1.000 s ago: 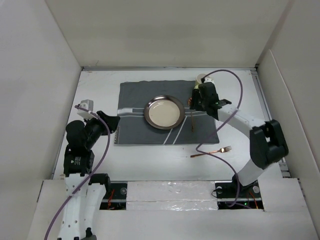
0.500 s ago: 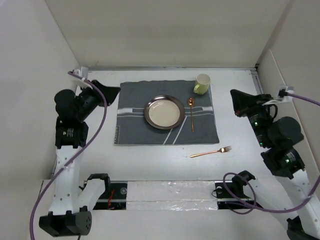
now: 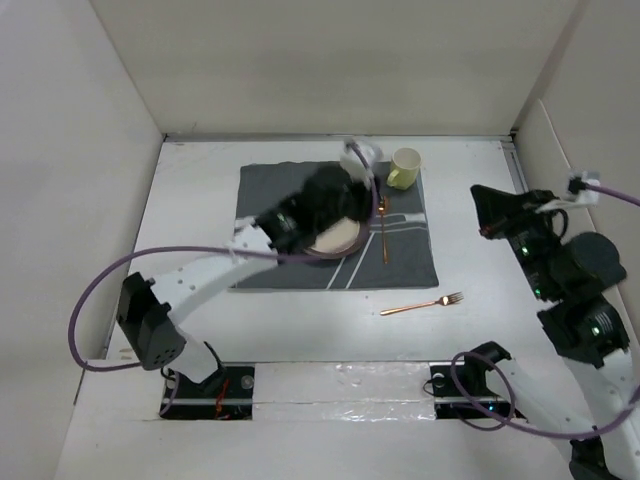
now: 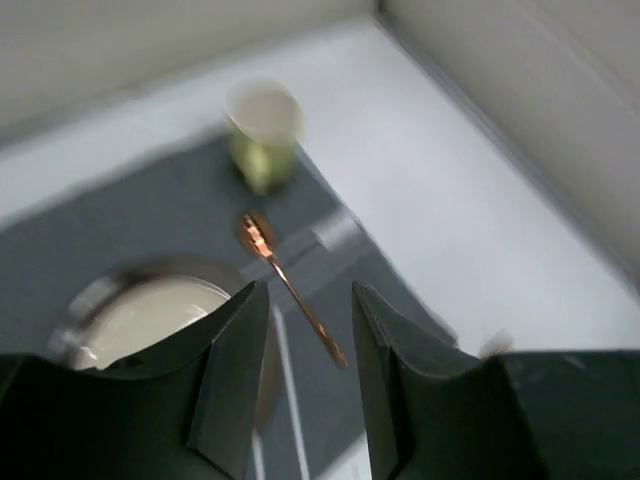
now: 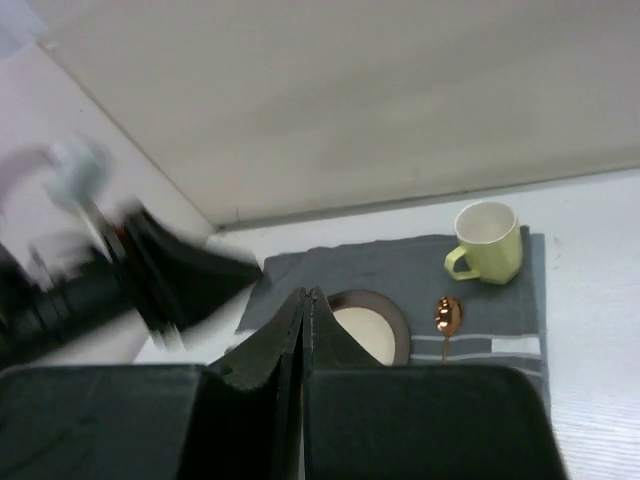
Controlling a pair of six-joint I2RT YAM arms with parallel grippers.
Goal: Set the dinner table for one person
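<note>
So the setup is mostly there. The white surface (image 3: 300, 330) is the dinner table here. A dark grey striped mat (image 3: 262, 200) lies on its far middle part. On the mat sit a metal plate (image 4: 150, 310), a copper spoon (image 3: 384, 235) just to the plate's right, and a yellow-green cup (image 3: 405, 166) at the far right corner.

The odd one out is the fork (image 3: 425, 303). It's lying at an angle on the bare surface, just off the mat's near right corner, well apart from the plate.

The left arm is stretched right across the mat. Its claw (image 4: 308, 292) hangs above the gap between plate and spoon, jaws apart with nothing in them. It's a blurry shot, so I can't tell how high up it is.

The right claw (image 5: 304, 300) is parked over by the right side with its fingers pressed together, holding nothing.

My read: we're at the cutlery step, and the fork is the last piece that needs a home next to the plate. Not sure why the left arm is over the spoon, maybe it's on its way to the fork.

Whichever arm goes for the fork has to get really low and pinch across that thin handle lying flat. If it's the right one, its fingers would have to spread first.
</note>
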